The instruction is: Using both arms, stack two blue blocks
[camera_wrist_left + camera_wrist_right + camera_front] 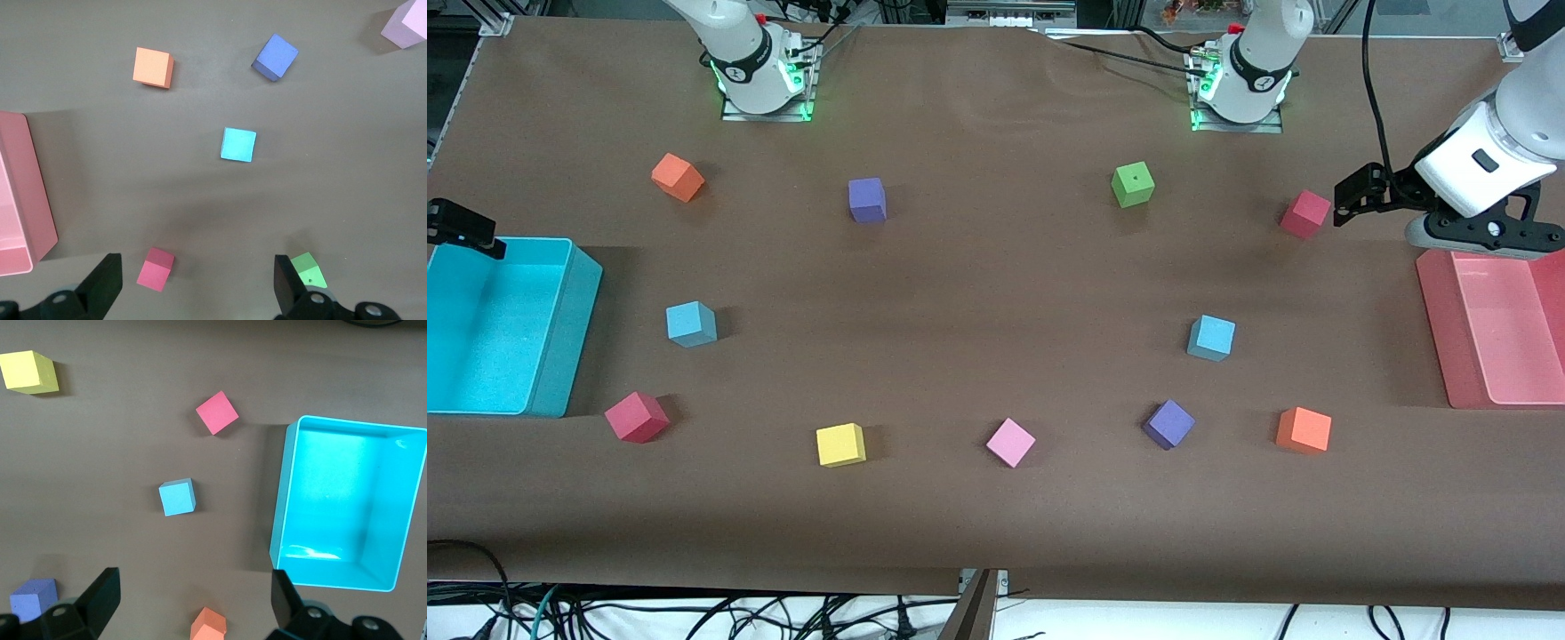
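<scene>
Two sky-blue blocks lie far apart on the brown table. One blue block [691, 324] [177, 498] sits beside the turquoise bin at the right arm's end. The other blue block [1211, 338] [238, 144] sits toward the left arm's end, nearer the front camera than the green cube. My left gripper [1356, 191] [198, 283] hangs open and empty, high over the table by a red cube [1305, 214] [156, 269]. My right gripper [463, 228] [193, 597] hangs open and empty over the edge of the turquoise bin, only partly in the front view.
A turquoise bin [569, 338] [283, 493] stands at the right arm's end, a pink tray [1436, 329] [37, 200] at the left arm's end. Scattered cubes: orange [678, 177], purple [867, 199], green [1133, 184], red [637, 417], yellow [840, 444], pink [1010, 442], purple [1168, 423], orange [1304, 430].
</scene>
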